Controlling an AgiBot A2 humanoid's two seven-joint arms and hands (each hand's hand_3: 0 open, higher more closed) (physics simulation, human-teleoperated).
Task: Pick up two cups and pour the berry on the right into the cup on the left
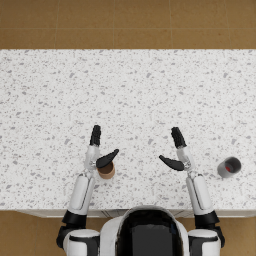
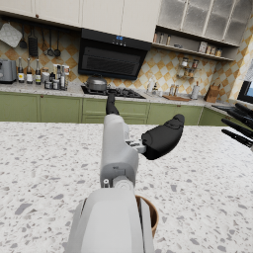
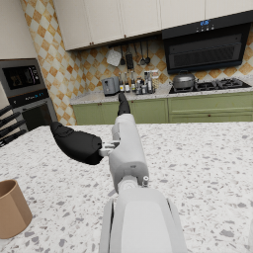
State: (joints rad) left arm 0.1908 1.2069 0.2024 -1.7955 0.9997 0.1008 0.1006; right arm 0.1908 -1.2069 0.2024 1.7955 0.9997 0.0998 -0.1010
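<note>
Both robot hands were spread open holding nothing, left robot hand right over the little brown cup and right robot hand well short of the grey cup with the red berry near the speckled tabletop edge, so I figured a sloppy reach could've knocked either over.

**Even, Soft Light Across All Three Rendered Views**

The scene is lit brightly and evenly, with no single source of light to be made out. The speckled counter is shown without glare or blown highlights. Only faint, soft shadows are cast: a slight darkening is seen beneath the brown cup and beside the grey cup. The head view is rendered at low sharpness, so edges look slightly soft and pixelated. In both wrist views the kitchen background is kept in focus, and no bending at the edges is noticed.
</note>
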